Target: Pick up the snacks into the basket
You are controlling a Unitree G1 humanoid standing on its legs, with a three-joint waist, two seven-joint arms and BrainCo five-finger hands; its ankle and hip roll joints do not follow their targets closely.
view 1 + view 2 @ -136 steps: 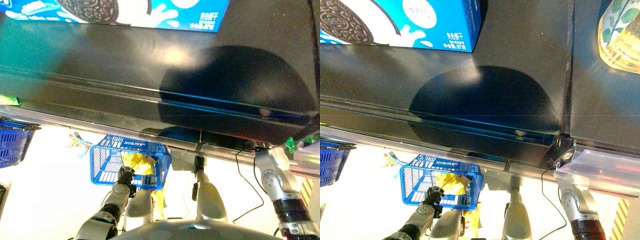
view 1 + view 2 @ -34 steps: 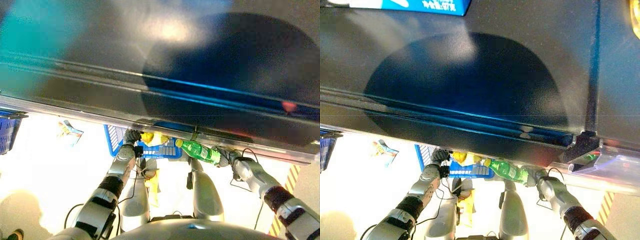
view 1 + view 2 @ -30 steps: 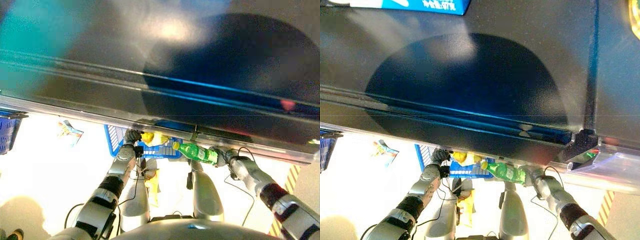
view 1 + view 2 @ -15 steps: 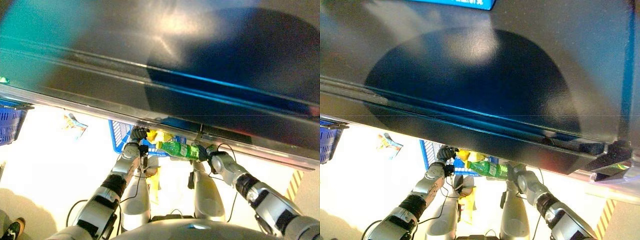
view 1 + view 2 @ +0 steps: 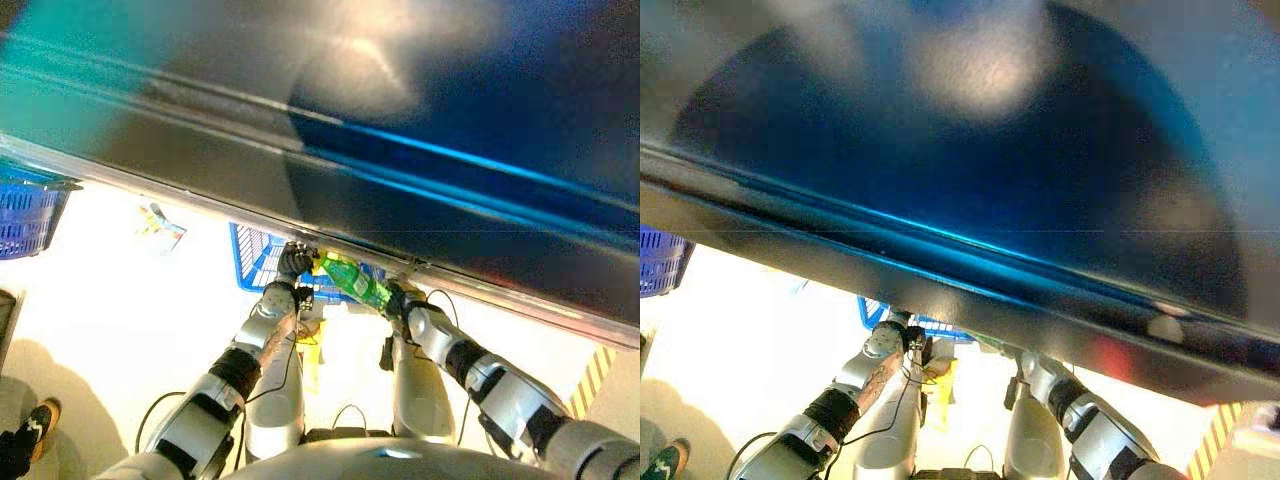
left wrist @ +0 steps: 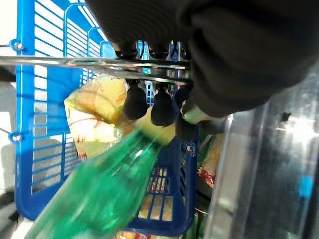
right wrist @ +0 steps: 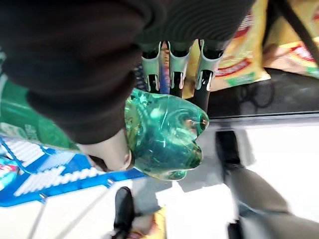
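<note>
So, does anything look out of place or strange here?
One thing: a small colourful packet lies alone on the floor, apart from the basket. Otherwise nothing odd. The left hand grips the basket's handle, and the right hand holds the green bottle tilted over the basket.

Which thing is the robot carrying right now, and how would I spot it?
Find the blue wire basket under the dark shelf edge. Over its rim, the right robot hand grips a green plastic bottle with a yellow cap, unlike the flat yellow snack bags inside.
</note>
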